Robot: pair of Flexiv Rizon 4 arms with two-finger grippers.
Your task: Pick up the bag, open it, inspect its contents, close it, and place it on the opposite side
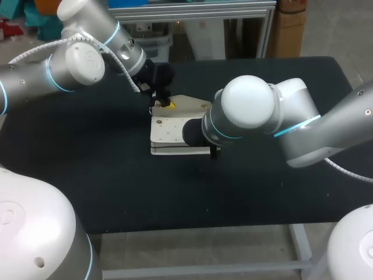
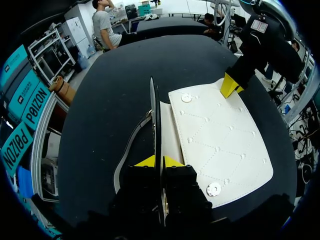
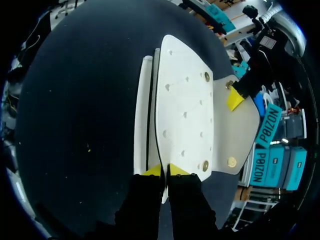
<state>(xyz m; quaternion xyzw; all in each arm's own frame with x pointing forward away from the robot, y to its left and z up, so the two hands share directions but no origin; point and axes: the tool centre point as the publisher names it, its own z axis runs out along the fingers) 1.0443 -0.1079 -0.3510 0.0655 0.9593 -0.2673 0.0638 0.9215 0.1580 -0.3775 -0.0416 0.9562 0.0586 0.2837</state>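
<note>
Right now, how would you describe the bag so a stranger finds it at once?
Near the middle of the black table lies the bag. It is flat, white and quilted, with metal snaps. It is the only pale thing lying on the table, and the left tool and the right tool each pinch an edge.

Bag point(image 1: 172, 131) mid-table, left claw point(image 2: 159, 161) and right claw point(image 3: 165, 170) pinching it, arms crowding above; passage along table point(image 1: 175, 198) front.
</note>
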